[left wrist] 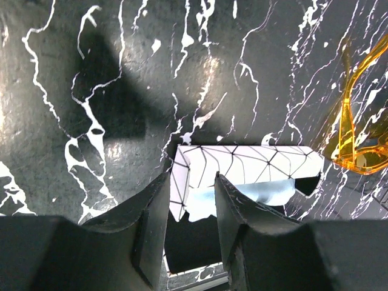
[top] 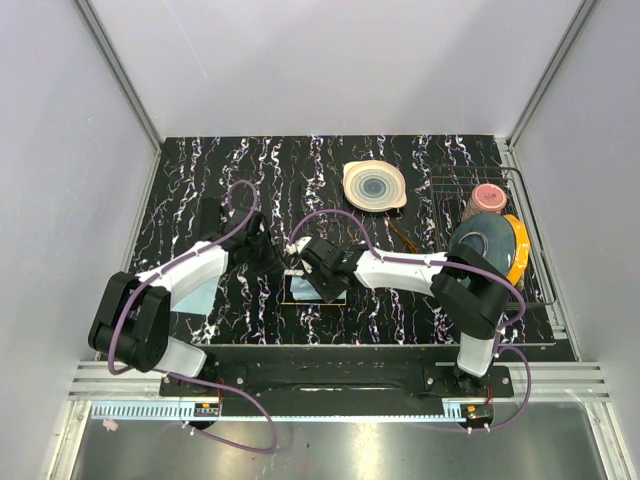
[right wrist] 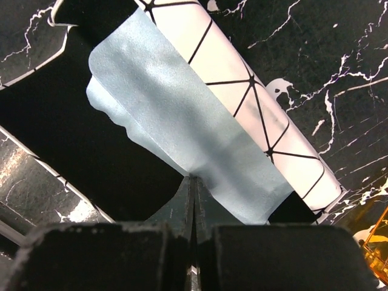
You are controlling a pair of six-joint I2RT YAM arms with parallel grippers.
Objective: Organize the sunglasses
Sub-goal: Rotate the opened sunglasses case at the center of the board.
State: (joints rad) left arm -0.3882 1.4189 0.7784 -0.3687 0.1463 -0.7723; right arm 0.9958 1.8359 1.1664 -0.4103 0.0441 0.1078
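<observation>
The sunglasses [left wrist: 357, 145], amber-orange with thin arms, lie on the black marbled table right of the box, held by neither gripper; they also show at the edge of the right wrist view [right wrist: 377, 241]. The white oblong box [left wrist: 248, 162] with black line pattern lies open at the table's centre [top: 315, 290], its dark inside showing. My right gripper [right wrist: 193, 179] is shut on a light-blue cloth [right wrist: 182, 127] over the open box. My left gripper [left wrist: 191, 182] has its jaws apart around the box's left end.
A cream plate with rings [top: 374, 185] sits at the back. A wire rack [top: 540, 262] at the right holds a pink cup [top: 488, 196], a blue plate [top: 485, 240] and a yellow bowl [top: 518, 250]. A light-blue flat rectangle [top: 210, 215] lies at the left.
</observation>
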